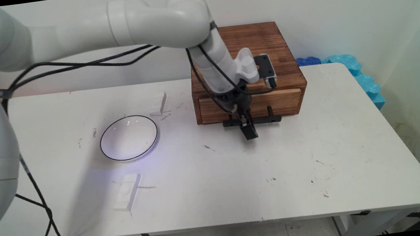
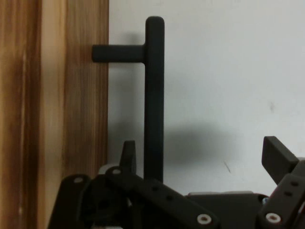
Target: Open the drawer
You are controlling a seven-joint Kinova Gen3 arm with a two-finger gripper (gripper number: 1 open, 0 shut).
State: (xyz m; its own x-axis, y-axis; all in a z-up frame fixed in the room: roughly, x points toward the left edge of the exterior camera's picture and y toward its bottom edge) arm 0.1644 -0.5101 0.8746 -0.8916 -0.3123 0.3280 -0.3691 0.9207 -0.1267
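Gripper [image 1: 248, 128] sits low at the front of the wooden box [image 1: 253, 45], right at the black handle [image 1: 269, 119] of its drawer [image 1: 271, 103]. In the hand view the jaws stand apart: one finger [image 2: 127, 155] lies between handle bar and drawer face, the other [image 2: 279, 157] is well out on the table side. The bar [image 2: 154, 95] runs between them, much closer to the inner finger. No contact with the bar can be confirmed. Drawer looks shut, face flush with the box.

Risks, as judged from here:
- Bar is off-centre in the jaws. If they close, the inner finger would likely meet it first and the hand could be dragged sideways, or the grip could land skewed.
- Inner finger is in a narrow slot next to the drawer face; any drift toward the box could scrape or jam it against the wood.
- Box is not visibly fixed to the table [image 1: 317, 161]; a pull on the handle could slide the whole box instead of the drawer.
- Cables [image 1: 89, 63] hang slack from the arm and could snag.

Count: one box, one drawer, one handle on two posts, one bowl [image 1: 129, 138] with dark rim, two white blocks [image 1: 126, 191] [image 1: 158, 103], one near each side of the bowl. Blue foam pieces [image 1: 350, 64] at the table's far right corner; number unclear.
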